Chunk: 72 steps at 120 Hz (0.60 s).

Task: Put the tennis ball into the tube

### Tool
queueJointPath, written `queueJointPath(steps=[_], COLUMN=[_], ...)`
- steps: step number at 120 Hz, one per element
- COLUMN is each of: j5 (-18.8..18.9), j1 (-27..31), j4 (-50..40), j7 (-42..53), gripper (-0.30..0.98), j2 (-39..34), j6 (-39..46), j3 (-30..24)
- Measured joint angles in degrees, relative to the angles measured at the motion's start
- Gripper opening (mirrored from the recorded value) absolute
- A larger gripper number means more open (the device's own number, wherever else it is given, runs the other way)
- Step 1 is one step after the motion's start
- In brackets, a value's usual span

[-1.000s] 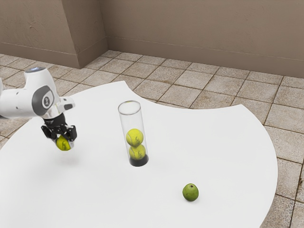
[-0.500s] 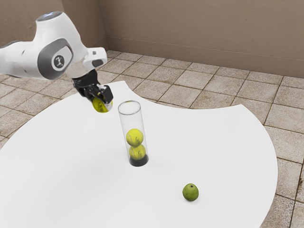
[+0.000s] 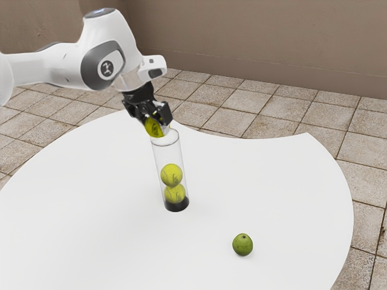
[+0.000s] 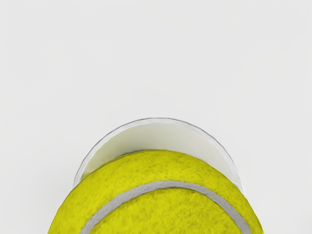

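The clear tube stands upright on the white bench, its mouth open upward. Inside it two yellow-green balls are stacked: the lower ball by the tube's black base, the upper ball resting on top of it, well below the tube's rim. The tennis ball for the task is outside the tube, at its mouth, toward the exterior view's left side of the opening. The gripper leans over the tube, its jaws pinching that ball from two sides. In the wrist view the ball covers part of the tube's mouth; whether it touches the rim I cannot tell. A green fruit lies well apart from the tube, toward the exterior view's right and nearer the camera.
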Motion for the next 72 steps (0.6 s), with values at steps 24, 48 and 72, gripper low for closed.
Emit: queueJointPath(steps=[24,48,72], j5=[0.0,3.6,6.6], j1=[-1.0,-0.5,0.4], j4=[1.5,12.6,18.8], j7=[-0.5,0.8,2.1], gripper=[0.58,0.65,0.67], j2=[1.7,0.5,0.0], j6=[-0.6,-11.4,-20.6], j3=[-0.2,2.2,4.2])
